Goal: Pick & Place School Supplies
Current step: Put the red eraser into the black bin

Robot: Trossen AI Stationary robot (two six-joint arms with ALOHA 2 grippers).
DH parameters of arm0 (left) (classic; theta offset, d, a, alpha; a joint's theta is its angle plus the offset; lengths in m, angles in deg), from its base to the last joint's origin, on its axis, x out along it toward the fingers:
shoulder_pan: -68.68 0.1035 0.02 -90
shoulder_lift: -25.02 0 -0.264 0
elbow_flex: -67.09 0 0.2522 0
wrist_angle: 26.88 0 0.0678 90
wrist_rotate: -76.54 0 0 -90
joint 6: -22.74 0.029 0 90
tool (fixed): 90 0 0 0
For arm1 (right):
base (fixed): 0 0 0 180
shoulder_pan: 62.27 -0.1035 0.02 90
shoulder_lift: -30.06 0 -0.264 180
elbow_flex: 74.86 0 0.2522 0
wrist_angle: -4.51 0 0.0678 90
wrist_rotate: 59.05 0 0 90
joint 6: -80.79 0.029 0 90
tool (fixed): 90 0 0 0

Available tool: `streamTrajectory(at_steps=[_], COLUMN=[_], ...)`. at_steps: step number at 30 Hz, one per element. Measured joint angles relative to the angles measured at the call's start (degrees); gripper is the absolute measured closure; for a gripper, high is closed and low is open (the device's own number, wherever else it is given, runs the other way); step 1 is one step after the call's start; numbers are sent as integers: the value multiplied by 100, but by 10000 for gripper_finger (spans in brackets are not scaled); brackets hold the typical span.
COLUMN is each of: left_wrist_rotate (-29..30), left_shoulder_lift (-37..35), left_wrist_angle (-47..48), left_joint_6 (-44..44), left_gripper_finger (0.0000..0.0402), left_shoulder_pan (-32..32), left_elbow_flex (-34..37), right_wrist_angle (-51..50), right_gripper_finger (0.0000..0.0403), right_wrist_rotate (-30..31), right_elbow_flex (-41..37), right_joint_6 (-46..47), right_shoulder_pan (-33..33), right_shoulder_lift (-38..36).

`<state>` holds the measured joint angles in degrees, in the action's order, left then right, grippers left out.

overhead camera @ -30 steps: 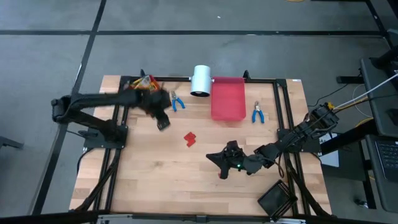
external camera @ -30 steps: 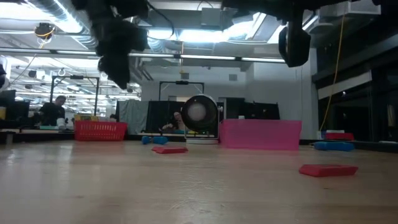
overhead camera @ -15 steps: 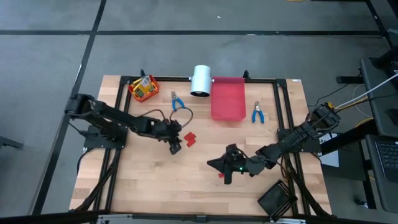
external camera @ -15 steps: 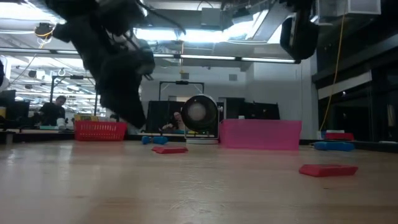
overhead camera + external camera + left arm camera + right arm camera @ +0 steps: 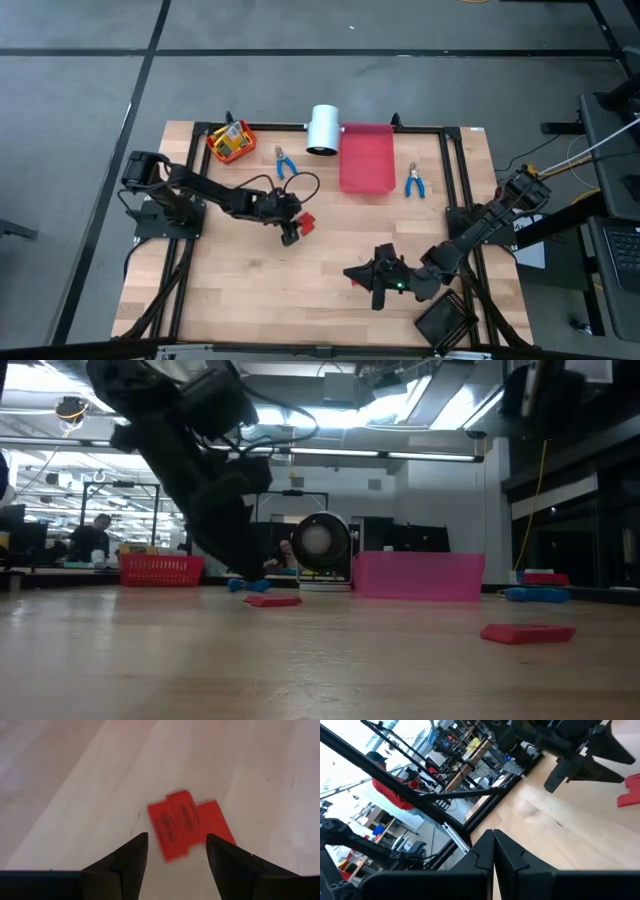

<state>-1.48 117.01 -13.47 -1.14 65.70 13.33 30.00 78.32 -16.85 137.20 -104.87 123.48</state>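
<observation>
Straddling red blocks (image 5: 187,822), L gripper (image 5: 177,851) jaws half open; stack prob. gets nudged apart if closed off-centre. R gripper (image 5: 494,836) shut.

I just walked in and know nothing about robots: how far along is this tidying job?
Early on. Done: yellow boxes sit in the small red basket. In hand: the left claw stands open over the red blocks, not gripping. Left: both blue pliers lie on the table. The right claw, shut, waits.
</observation>
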Motion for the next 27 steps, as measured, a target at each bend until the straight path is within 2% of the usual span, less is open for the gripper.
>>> streamTrajectory(at_steps=[6,13,20,27], left_wrist_rotate=[-374,-1023,-1170,-1122], left_shoulder_lift=[247,686,932,938], left_wrist_angle=[-105,-791,-1392,-1308], left_joint_6=[112,50,-355,-467], left_gripper_finger=[203,203,204,207], left_shoulder_pan=[315,471,233,-25], left_elbow_flex=[-2,-21,-23,-21], right_wrist_angle=[34,61,63,61], right_gripper_finger=[396,396,396,396], right_wrist_rotate=[413,473,473,472], right_elbow_flex=[0,-1,-2,-2], right_joint_6=[21,26,22,-7], right_shoulder_pan=[-208,-268,-268,-268], right_shoulder_lift=[0,0,0,0])
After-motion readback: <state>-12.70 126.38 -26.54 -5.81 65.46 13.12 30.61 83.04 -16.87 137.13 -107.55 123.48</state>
